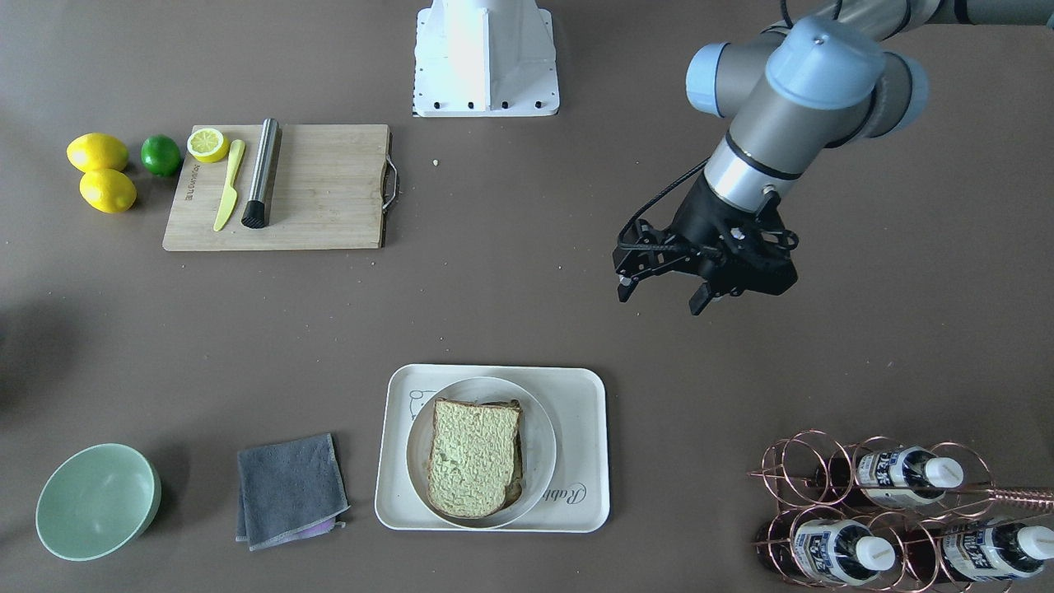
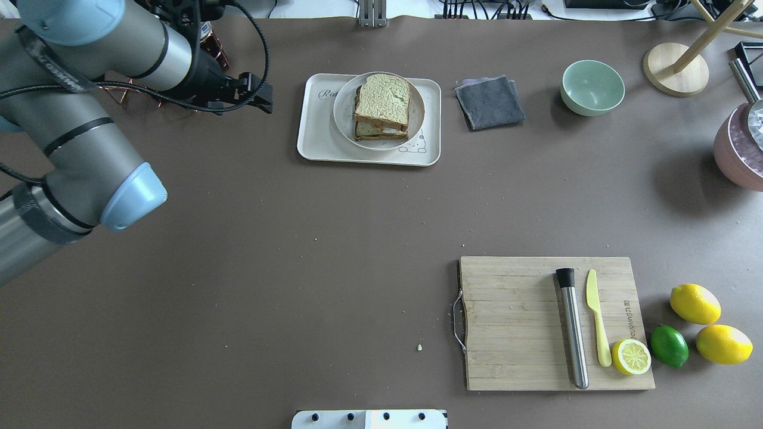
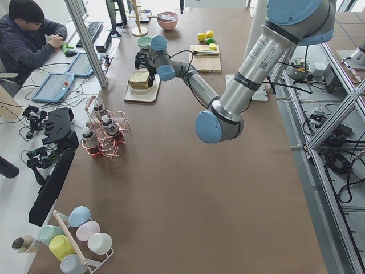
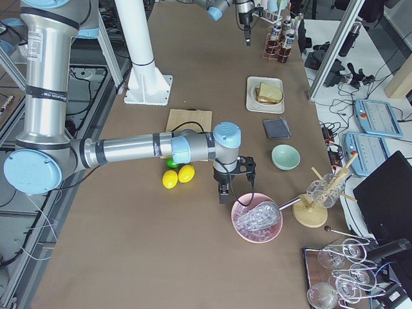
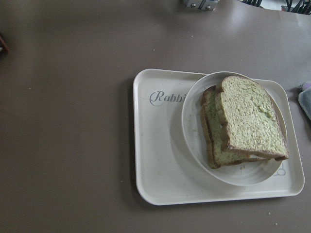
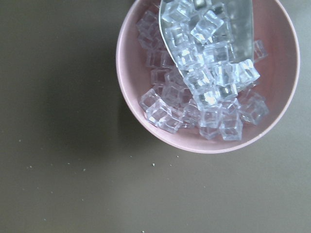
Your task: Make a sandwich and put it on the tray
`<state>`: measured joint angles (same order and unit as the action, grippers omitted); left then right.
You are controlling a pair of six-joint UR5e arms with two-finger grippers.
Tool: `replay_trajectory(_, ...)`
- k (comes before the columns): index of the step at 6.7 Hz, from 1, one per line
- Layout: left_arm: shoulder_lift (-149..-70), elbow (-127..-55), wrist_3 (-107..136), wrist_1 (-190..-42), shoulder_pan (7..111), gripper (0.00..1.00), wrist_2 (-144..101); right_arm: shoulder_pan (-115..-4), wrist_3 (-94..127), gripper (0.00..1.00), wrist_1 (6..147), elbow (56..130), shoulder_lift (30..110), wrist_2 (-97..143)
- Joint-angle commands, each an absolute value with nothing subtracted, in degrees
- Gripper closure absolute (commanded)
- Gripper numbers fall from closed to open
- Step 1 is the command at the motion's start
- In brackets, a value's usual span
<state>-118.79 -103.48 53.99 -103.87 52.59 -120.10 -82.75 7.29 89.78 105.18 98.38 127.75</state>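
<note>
Brown worktop (image 1: 527, 296): the sandwich (image 1: 475, 458) sits on a round plate (image 1: 537, 436) in the tray (image 1: 578, 395) near its far edge. Left fingers (image 1: 699, 298) hang spread and empty; right fingers (image 4: 223, 193), I cannot tell.

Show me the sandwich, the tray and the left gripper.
sandwich (image 1: 473, 457), front-facing view, top slice's middle.
tray (image 1: 585, 391), front-facing view, bare corner.
left gripper (image 1: 661, 299), front-facing view, between its fingertips.

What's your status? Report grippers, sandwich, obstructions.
Left gripper open, empty, clear of tray. Right gripper by pink ice bowl, state unreadable. Sandwich stacked on plate, plate on tray. Nothing over it.
</note>
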Motion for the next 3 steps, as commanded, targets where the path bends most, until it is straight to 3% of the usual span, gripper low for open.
replay_trajectory(1,-108.24,-111.61,38.58,-97.39,63.13,0.03,-127.93,-91.29,-6.35,0.0,94.63,105.03,99.93,128.76)
replay_trajectory(3,-95.6,-108.74,14.02,-97.29,74.91,0.03,-132.53,-92.2,-7.56,0.0,94.66,104.77,101.51,128.67)
